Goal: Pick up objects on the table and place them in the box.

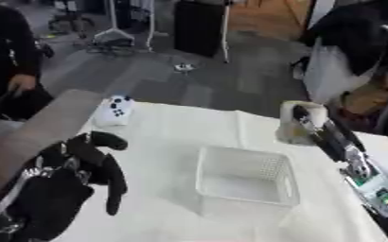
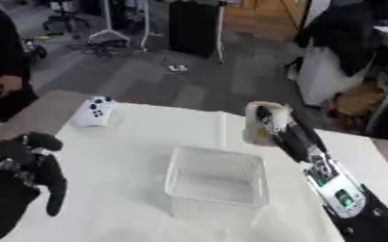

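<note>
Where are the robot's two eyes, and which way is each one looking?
Left eye view: sits in the robot's head, looks down at the white table; shows the left hand at lower left and the right hand curled round a pale cup-like object.
Right eye view: same head, same downward look, everything shifted a bit leftward; both arms show again.
Shared: the white box in the middle and a white game controller at the far left edge.

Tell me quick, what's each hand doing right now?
Left hand: open, fingers relaxed, holding nothing, low at the left.
Right hand: closed on a pale cup-like thing beyond the box.
</note>
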Motion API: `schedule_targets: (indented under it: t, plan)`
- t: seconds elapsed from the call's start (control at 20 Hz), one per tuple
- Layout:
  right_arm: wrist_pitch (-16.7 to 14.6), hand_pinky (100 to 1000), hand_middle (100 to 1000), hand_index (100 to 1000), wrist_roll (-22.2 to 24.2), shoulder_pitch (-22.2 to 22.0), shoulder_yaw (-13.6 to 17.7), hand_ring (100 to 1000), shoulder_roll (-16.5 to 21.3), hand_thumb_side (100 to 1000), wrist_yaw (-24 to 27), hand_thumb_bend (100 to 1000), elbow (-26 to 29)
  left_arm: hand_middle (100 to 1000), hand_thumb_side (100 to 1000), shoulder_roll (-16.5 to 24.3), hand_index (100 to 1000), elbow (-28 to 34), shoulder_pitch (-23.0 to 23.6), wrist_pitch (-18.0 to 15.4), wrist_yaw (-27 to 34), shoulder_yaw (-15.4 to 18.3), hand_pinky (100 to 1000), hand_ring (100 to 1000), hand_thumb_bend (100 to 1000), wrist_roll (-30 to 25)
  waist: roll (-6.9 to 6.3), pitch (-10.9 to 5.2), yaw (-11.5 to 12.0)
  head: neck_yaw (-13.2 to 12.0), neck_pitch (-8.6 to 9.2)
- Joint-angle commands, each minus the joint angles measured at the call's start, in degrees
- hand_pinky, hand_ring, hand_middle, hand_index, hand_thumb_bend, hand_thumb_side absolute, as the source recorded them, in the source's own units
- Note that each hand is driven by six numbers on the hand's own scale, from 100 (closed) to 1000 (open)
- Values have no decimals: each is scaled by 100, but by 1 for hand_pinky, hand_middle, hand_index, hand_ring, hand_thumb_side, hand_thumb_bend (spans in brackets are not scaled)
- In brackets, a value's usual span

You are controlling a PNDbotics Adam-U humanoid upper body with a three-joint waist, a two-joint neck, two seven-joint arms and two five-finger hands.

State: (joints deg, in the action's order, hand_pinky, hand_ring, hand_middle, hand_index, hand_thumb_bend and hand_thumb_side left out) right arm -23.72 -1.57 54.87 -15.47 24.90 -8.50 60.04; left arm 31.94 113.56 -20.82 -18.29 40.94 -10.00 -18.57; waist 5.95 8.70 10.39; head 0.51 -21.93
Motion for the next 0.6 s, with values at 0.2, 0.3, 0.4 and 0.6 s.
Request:
schedule_targets:
  t: [0.2,0.3,0.4,0.6]
  plan:
    - [26,100,100,262,156,28,-133,100,-57,992,90,100,348,759,837,119,734,103,-89,-7,62,14,312,559,589,-28,-36,-109,16,55,28]
    - [12,100,100,266,183,21,-172,100,-106,993,21,100,420,759,837,120,734,103,-90,-5,64,11,311,559,589,-34,-36,-108,17,68,22]
    - [-12,100,100,268,208,20,-211,100,-171,993,-94,100,464,759,836,119,734,103,-95,-4,66,9,312,559,590,-38,-37,-107,21,93,11]
    - [-69,100,100,269,187,21,-209,100,-396,993,-336,100,425,759,835,107,734,103,-115,-6,79,10,312,559,590,-40,-45,-100,33,178,-14]
